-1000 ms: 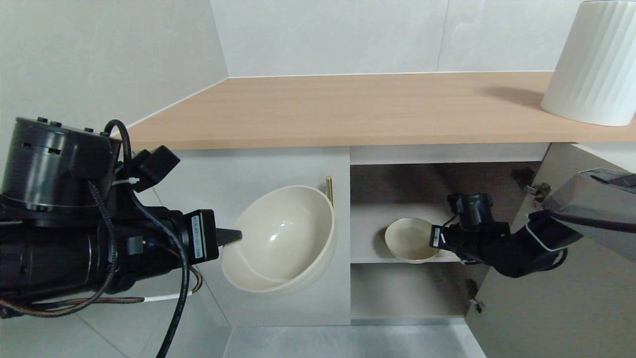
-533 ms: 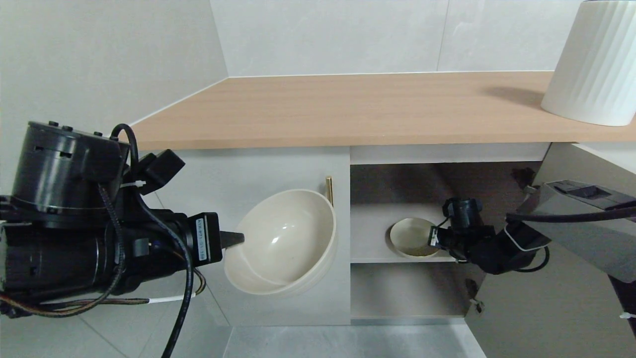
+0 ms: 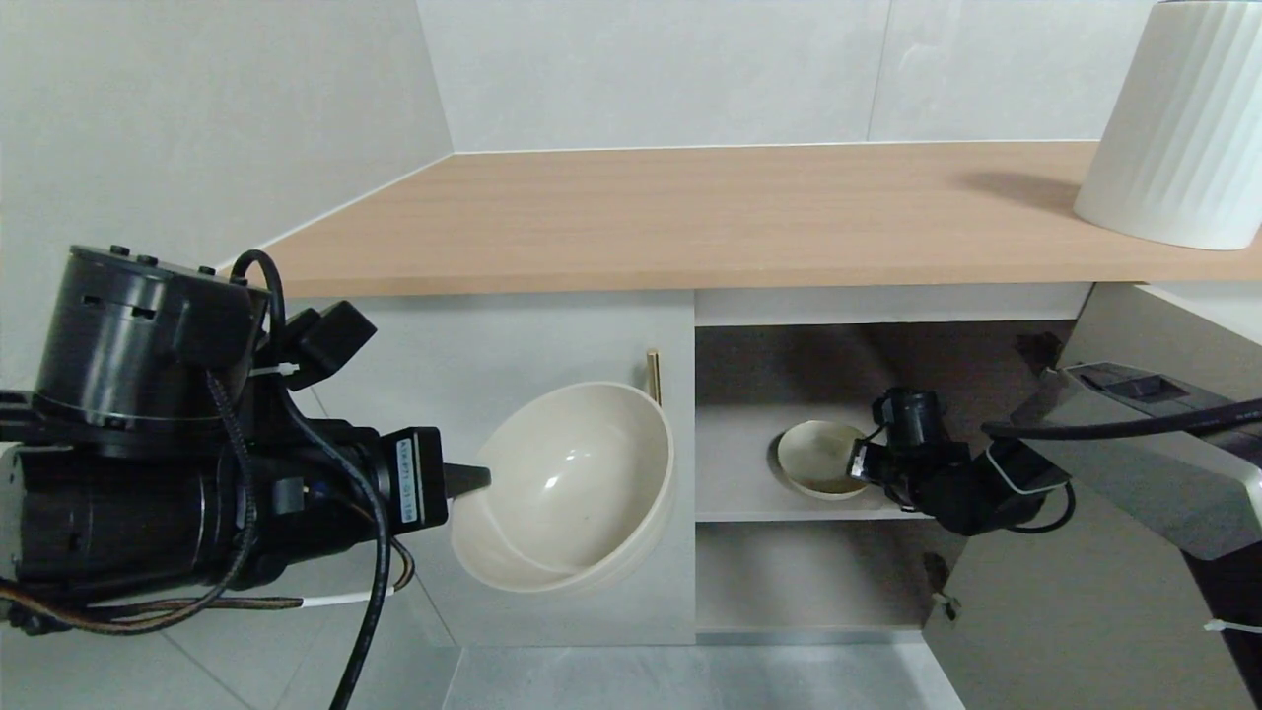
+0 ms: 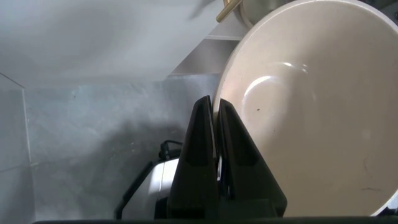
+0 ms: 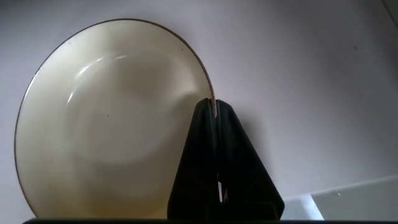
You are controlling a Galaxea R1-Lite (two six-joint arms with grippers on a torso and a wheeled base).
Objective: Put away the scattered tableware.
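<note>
No print can be read: the white label [image 3: 409,480] on the left gripper [image 3: 473,478] and the smaller label [image 3: 862,461] on the right gripper [image 3: 848,467] carry type too fine.

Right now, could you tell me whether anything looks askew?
Only the large cream bowl: it hangs tilted, pinched by its rim in the left gripper, before the closed cabinet door. The right gripper pinches the small bowl by its rim at the shelf. No spill or damage shows.

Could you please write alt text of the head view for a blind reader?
The right gripper holds a small bowl by its rim inside the open cabinet, at its shelf; the left gripper holds a large bowl before the closed door.
</note>
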